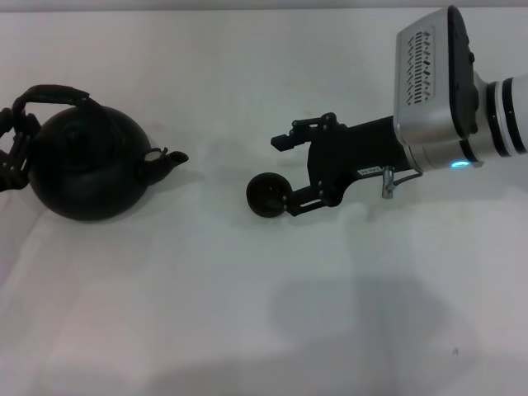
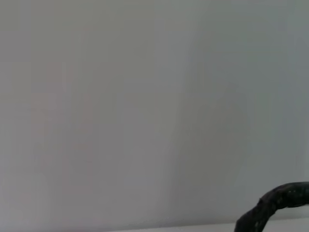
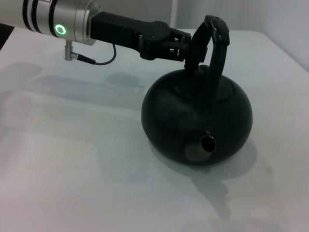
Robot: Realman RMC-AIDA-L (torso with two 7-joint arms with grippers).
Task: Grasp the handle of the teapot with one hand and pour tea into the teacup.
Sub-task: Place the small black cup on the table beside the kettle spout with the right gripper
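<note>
The black teapot (image 1: 91,169) stands on the white table at the left, its spout (image 1: 169,157) pointing right. My left gripper (image 1: 18,136) comes in from the left edge and is closing on the rough arched handle (image 1: 54,93). The right wrist view shows the same: the left gripper (image 3: 189,48) is closing around the handle (image 3: 217,46) above the teapot (image 3: 193,121). A piece of the handle (image 2: 275,203) shows in the left wrist view. The tiny black teacup (image 1: 266,196) sits mid-table. My right gripper (image 1: 284,173) is open, its lower finger touching the cup's right side.
The white table (image 1: 247,313) runs across the whole head view, with bare surface between spout and cup. The right arm's grey wrist housing (image 1: 437,74) hangs over the table's right side. A pale wall stands behind the table.
</note>
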